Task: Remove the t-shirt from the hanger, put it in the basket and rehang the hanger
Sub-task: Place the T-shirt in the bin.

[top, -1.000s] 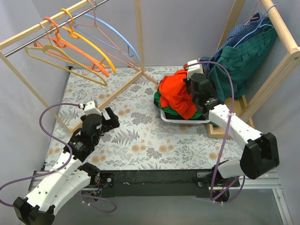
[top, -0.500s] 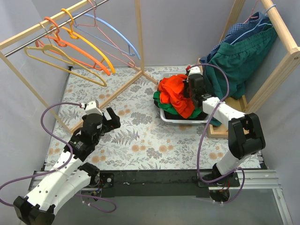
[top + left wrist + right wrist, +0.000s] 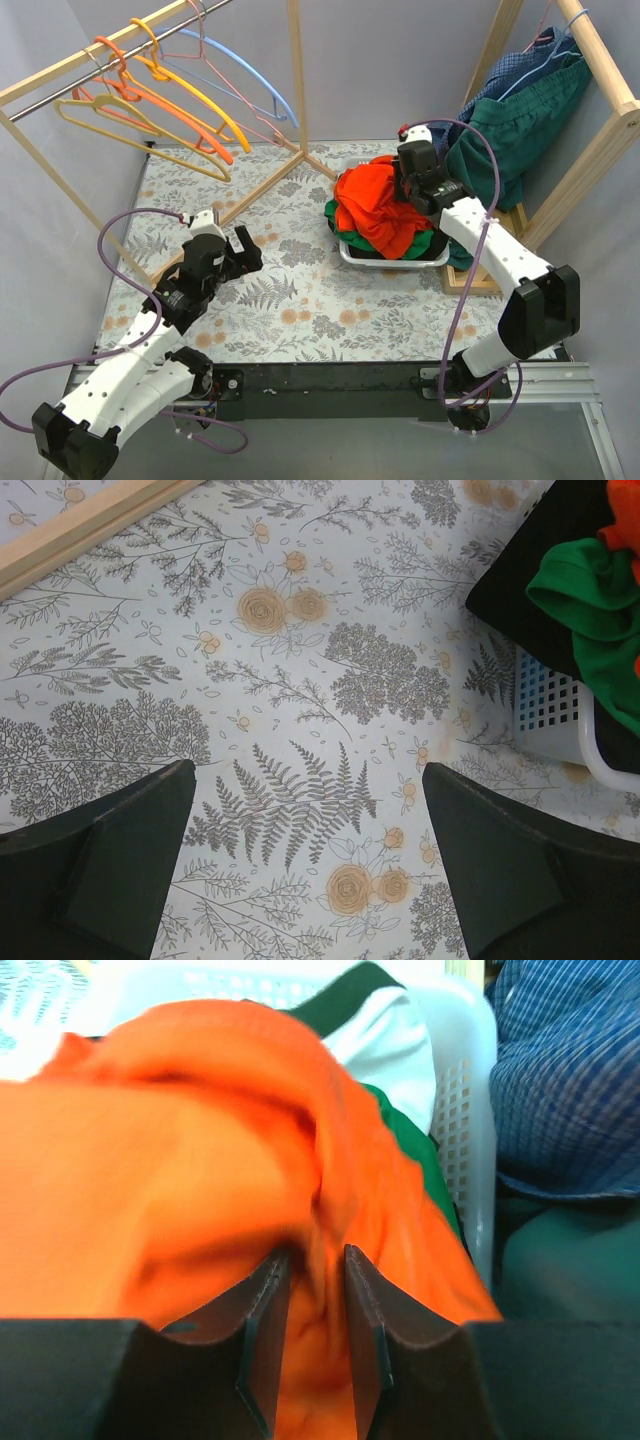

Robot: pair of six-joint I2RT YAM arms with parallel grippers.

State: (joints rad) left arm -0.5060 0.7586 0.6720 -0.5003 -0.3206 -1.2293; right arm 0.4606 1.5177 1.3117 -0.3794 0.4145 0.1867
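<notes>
Right wrist view: right fingers (image 3: pixel 262 1345) pinch soft, crumpled orange t-shirt (image 3: pixel 150 1160); left wrist view: left fingers (image 3: pixel 110 870) spread above floral-printed table (image 3: pixel 300 690).

Looks like a robotics lab test cell, not a home. Shows plain grey partition walls (image 3: pixel 400 70) boxing in a small table under a floral cloth (image 3: pixel 300 290), a bare-timber rack (image 3: pixel 296 70) hung with plastic hangers (image 3: pixel 165 100) (mock wardrobe, evidently), and robot arms (image 3: pixel 500 255) on a black plate (image 3: pixel 320 385) and aluminium framing (image 3: pixel 600 430), with purple cables (image 3: pixel 102 238) trailing.
</notes>
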